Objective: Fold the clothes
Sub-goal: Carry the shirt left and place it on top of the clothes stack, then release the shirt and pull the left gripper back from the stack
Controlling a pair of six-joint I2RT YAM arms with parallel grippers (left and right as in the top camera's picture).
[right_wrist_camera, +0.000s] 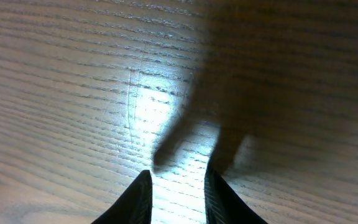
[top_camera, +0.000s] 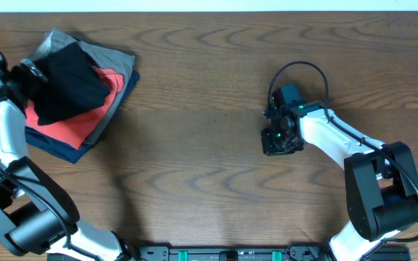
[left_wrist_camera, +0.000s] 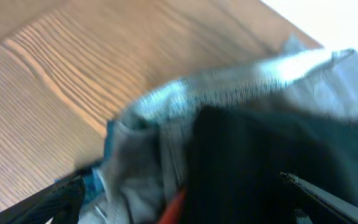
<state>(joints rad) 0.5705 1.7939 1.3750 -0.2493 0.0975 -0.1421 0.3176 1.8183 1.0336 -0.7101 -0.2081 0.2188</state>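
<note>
We see the black shirt [top_camera: 67, 90] lying bunched on top of a stack of folded clothes at the far left of the tabletop [top_camera: 194, 109]. Under it are a red garment [top_camera: 64, 127], a grey garment [top_camera: 111, 59] and a navy garment [top_camera: 62, 151]. The left gripper [top_camera: 33, 72] sits at the shirt's left edge, raised above the dark fabric. In the left wrist view its fingers [left_wrist_camera: 64, 196] stand spread wide to either side of the frame, and the black cloth lies below them and is not pinched. The right gripper [right_wrist_camera: 178, 190] hangs over bare wood, well apart from the stack, its jaws parted by a narrow gap with nothing in it. We cannot read any writing on the shirt: the close view is blurred, and the overhead view shows only plain black.
</note>
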